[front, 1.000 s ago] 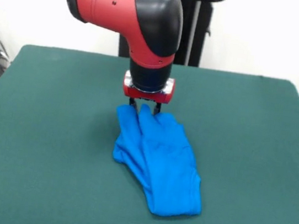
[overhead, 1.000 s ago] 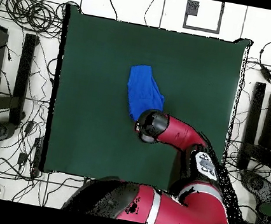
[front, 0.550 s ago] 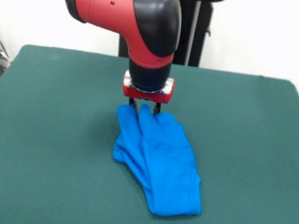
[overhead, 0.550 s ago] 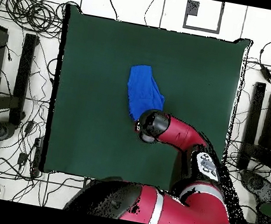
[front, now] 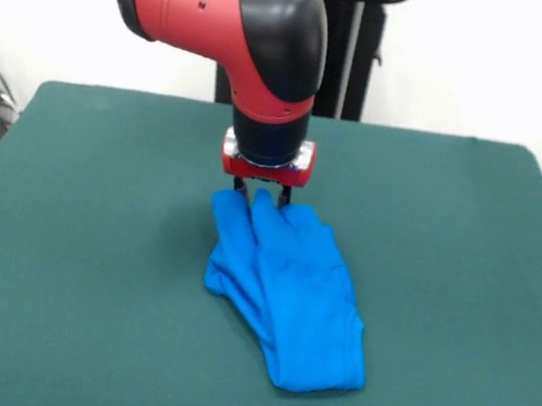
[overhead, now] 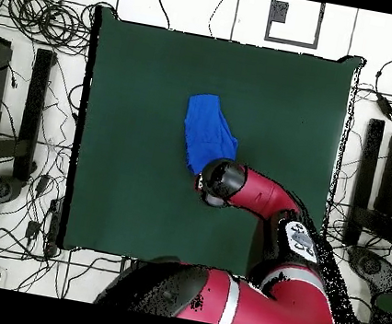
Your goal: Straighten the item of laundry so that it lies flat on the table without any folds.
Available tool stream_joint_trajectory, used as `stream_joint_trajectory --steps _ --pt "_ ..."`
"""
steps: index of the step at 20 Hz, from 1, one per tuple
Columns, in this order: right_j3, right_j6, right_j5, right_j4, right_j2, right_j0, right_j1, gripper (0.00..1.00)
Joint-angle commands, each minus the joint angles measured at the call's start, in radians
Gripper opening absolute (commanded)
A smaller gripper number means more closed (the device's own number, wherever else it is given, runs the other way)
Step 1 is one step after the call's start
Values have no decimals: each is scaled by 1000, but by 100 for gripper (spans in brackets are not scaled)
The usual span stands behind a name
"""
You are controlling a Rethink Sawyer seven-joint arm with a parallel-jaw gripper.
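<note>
Dark green felt covers the table (front: pixel 461 290), which fills most of the front view and is set against a white wall there; in the overhead view it is bordered by pale floor strewn with black cables (overhead: pixel 39 11). One piece of cloth is seen: a bright blue T-shirt (front: pixel 284 291), bunched into a long, creased strip near the middle of the table, with several ridges of fabric running along its length. One red and black arm (front: pixel 245 28) is lowered over the shirt's far end. One gripper (front: pixel 261 192) is seen below a red wrist ring, its dark tips touching the uppermost fold of the shirt; they are parted, though the tips are partly hidden by the cloth. A small white label (overhead: pixel 299 241) is visible on the arm in the overhead view, but its writing cannot be read.
</note>
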Motion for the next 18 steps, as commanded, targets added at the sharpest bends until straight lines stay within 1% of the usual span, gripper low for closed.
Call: stream_joint_trajectory --steps 1,10,12,18 --pt "-17 159 -204 28 127 -3 41 100" --pt "-10 200 -225 38 106 23 27 100" --pt "-14 207 -197 44 98 35 22 100" --pt "-8 208 -206 48 106 30 28 100"
